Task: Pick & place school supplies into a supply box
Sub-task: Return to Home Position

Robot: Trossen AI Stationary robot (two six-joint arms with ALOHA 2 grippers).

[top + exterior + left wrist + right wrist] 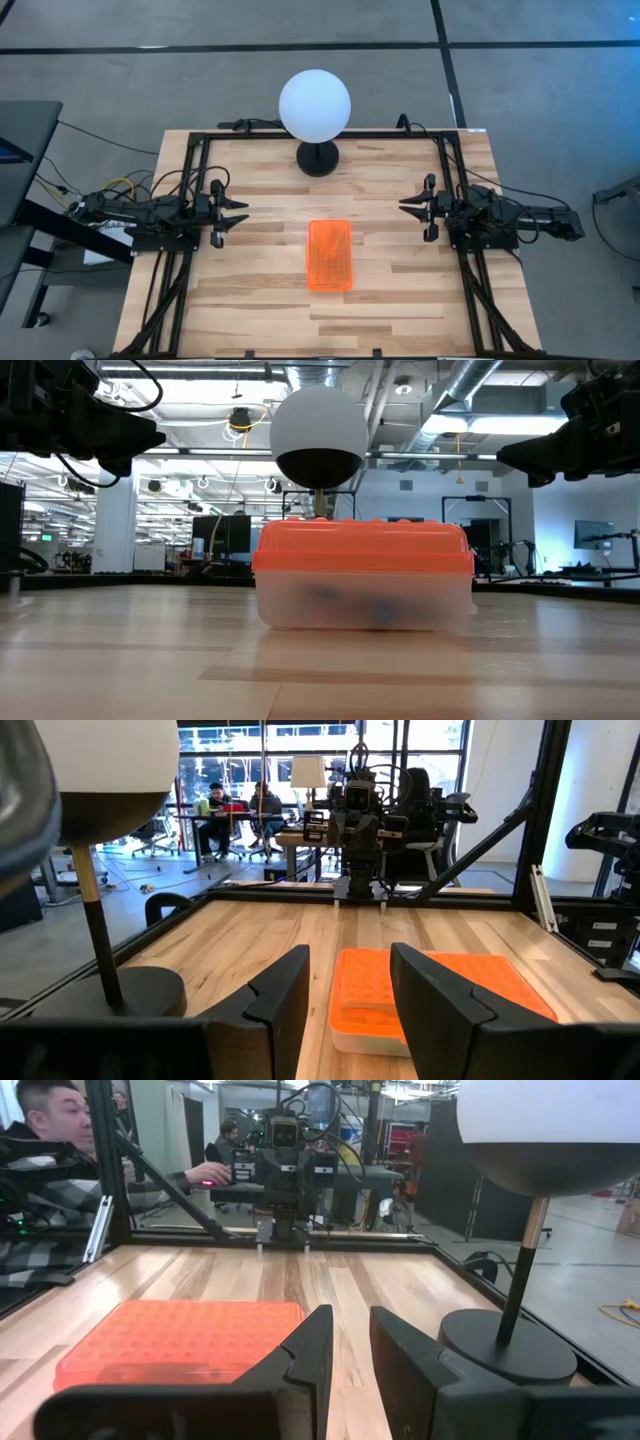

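Two arms level, facing inward: L arm (160, 212) jaws part-open, R arm (490, 218) jaws narrower; both empty. Supply box (330, 255) betw.

In the low view, the supply box (362, 585) at frame centre has a cloudy body. What lies inside shows only as dark smudges, too blurred to tell apart. The box hides the base of the globe lamp (318, 435) behind it. The left gripper (150, 435), upper left, and the right gripper (515, 457), upper right, are cut off by the frame edges. In the high view, the orange lid (330, 255) covers the contents entirely. In the right wrist view, a person (45, 1180) at upper left is cut off by the edge.
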